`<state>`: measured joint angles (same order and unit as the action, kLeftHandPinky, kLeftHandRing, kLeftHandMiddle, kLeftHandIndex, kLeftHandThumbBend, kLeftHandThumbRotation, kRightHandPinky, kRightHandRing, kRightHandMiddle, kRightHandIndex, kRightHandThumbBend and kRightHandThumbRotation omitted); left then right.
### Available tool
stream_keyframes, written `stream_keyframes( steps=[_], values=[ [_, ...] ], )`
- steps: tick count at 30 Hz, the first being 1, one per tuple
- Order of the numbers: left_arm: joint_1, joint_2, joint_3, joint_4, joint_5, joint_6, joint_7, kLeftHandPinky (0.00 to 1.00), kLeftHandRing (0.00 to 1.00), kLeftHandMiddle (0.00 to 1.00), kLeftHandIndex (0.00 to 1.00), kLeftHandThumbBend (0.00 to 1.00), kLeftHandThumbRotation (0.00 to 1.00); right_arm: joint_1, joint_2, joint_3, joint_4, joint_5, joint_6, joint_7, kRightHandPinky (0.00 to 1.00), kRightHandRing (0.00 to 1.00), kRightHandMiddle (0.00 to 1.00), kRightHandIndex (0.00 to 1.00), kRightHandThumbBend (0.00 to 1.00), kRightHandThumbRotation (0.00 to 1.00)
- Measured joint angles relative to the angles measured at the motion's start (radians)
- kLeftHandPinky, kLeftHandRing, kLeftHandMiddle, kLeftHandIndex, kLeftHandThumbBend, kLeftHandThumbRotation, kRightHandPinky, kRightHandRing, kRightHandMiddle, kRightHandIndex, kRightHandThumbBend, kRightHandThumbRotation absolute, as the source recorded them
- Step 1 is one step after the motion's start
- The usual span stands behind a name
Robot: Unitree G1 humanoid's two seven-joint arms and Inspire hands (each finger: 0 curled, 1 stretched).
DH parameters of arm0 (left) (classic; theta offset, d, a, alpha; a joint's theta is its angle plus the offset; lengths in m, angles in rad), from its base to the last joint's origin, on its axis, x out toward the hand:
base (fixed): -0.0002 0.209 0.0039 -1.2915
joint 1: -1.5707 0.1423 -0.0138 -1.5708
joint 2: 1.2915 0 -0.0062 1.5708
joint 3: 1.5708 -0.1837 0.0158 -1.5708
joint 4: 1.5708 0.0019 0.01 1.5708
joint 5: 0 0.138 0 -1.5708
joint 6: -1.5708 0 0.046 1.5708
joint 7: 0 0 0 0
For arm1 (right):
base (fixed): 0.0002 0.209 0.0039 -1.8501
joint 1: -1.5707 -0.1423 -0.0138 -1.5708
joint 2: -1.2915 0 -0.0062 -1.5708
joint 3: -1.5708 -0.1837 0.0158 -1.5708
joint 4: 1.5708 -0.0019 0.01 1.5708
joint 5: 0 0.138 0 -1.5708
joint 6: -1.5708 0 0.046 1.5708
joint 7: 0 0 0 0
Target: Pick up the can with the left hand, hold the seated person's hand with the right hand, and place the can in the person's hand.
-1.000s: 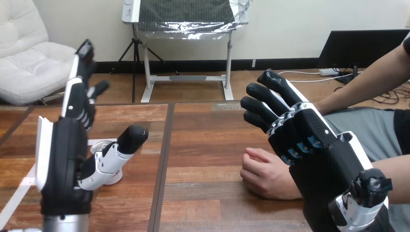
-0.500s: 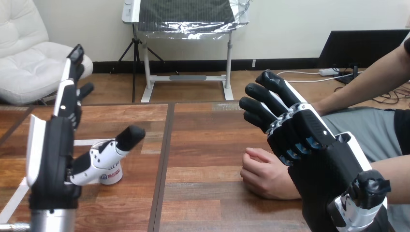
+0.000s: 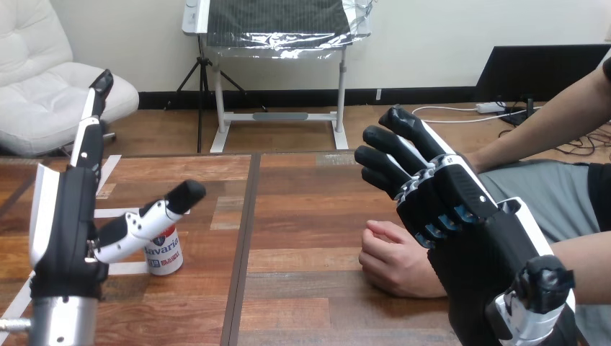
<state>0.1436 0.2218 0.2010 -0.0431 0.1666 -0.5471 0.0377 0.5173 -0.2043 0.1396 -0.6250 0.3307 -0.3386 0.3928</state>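
Observation:
A small white can (image 3: 165,252) with red and blue print stands upright on the wooden table (image 3: 302,209) at the left. My left hand (image 3: 68,216) is raised just left of it, open, fingers straight and pointing away, its thumb reaching over the can's top without gripping. The person's hand (image 3: 396,259) rests as a loose fist on the table at the right. My right hand (image 3: 447,209) hovers above and just right of it, open with fingers extended, not holding it.
White tape lines (image 3: 122,213) mark the table at the left around the can. A dark seam (image 3: 241,245) runs down the table between the two halves. The person's forearm (image 3: 583,263) lies along the right edge.
My left hand has shifted left and turned, uncovering the can. The right hand and the person's hand have barely moved.

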Motion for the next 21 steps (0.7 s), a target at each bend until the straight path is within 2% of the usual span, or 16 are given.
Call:
stream_keyframes(
  steps=[14, 21],
  values=[
    [-0.064, 0.029, 0.016, 0.093, 0.012, 0.05, 0.025, 1.0, 1.0, 1.0, 0.98, 1.0, 0.61, 0.001, 0.001, 0.001, 0.0, -0.015, 0.0, -0.002, 0.92, 0.9, 0.9, 0.92, 0.98, 0.95],
    [-0.097, 0.045, 0.015, 0.153, 0.026, 0.052, 0.038, 1.0, 1.0, 1.0, 0.97, 1.0, 0.61, 0.001, 0.001, 0.001, 0.0, -0.016, 0.0, -0.002, 0.91, 0.89, 0.9, 0.91, 0.99, 0.95]
  ],
)
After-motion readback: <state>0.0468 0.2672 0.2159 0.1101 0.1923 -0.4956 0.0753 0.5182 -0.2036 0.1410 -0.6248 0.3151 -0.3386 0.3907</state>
